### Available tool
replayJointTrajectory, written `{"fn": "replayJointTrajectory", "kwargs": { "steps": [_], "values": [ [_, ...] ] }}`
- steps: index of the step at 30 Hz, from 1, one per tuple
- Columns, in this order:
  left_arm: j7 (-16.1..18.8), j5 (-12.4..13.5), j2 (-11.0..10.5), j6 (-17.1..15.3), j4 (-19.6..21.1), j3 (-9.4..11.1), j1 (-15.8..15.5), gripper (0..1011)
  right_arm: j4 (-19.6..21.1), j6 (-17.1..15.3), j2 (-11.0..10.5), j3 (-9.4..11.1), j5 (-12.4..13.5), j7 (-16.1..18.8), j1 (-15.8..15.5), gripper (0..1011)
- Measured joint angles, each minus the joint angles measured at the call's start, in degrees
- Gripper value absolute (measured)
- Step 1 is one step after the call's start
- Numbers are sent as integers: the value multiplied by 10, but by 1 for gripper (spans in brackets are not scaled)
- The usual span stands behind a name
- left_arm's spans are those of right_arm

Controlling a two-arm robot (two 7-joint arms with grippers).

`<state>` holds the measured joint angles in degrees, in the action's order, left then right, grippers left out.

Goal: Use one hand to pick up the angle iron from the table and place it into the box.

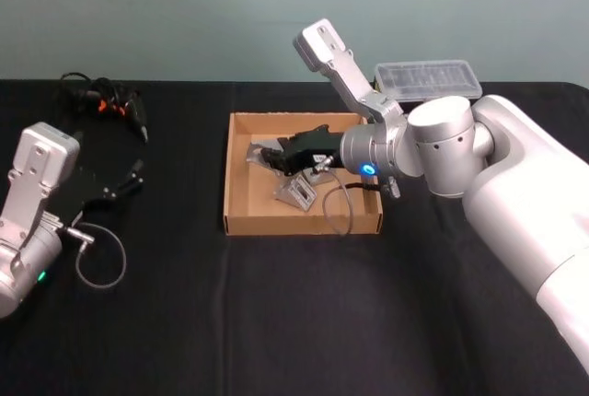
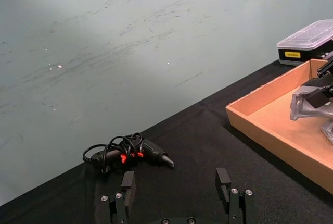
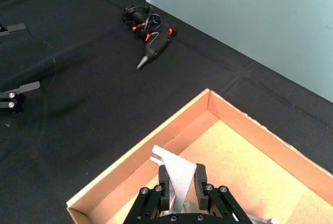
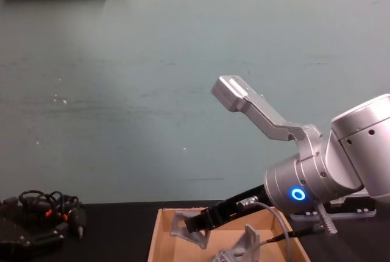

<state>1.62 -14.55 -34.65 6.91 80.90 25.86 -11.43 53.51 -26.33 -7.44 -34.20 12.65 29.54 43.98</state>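
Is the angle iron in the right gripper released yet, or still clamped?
Clamped. The right gripper has both fingers closed on the angle iron, held above the floor of the box. Another bracket already lies inside.

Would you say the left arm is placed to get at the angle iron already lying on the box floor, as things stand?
Probably not readily. The left gripper sits open over the table, apart from the box, and the right gripper holds another angle iron close beside the loose angle iron.
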Motion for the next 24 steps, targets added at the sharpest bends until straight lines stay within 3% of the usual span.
{"fn": "replayJointTrajectory", "kwargs": {
  "steps": [8, 24],
  "values": [
    [0, 0, 0, 0, 0, 0, 0, 1011, 6, -1, -2, 0, 0, 0, -3, 332],
    [0, 0, 0, 0, 0, 0, 0, 1011, 11, -2, -4, 0, 1, 0, -5, 816]
  ]
}}
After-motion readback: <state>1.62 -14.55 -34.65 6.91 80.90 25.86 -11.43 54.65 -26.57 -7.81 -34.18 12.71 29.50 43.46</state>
